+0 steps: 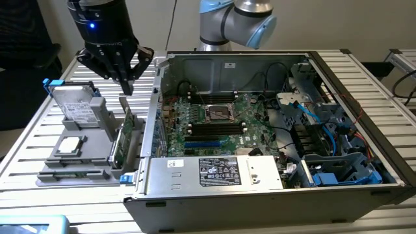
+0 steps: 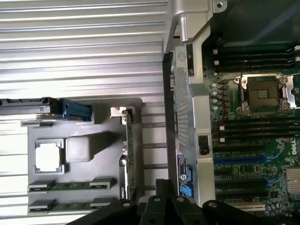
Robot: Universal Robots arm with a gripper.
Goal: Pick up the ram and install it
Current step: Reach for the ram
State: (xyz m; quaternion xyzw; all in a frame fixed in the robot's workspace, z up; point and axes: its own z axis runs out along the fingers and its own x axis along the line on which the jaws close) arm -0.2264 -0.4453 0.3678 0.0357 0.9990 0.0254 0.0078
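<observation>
Two ram sticks [image 2: 70, 184] lie flat side by side in slots of the grey holder tray [image 2: 98, 150], narrow green boards with dark chips. In the exterior view the tray [image 1: 78, 161] sits on the slatted table to the left of the open computer case [image 1: 260, 185]. My black gripper [image 1: 127, 89] hangs above the tray's far end, close to the case wall, fingers shut to a point with nothing between them. In the wrist view the gripper [image 2: 164, 199] is beside the upright expansion card, apart from the ram. The motherboard's black memory slots [image 1: 215, 127] lie beside the CPU socket [image 1: 218, 112].
A tall green expansion card [image 2: 127, 154] stands upright on the tray next to the case wall [image 2: 185, 117]. A hard drive [image 1: 75, 105] and a CPU chip [image 2: 49, 157] also rest on the tray. Cables and drive bays [image 1: 331, 161] crowd the case's right side.
</observation>
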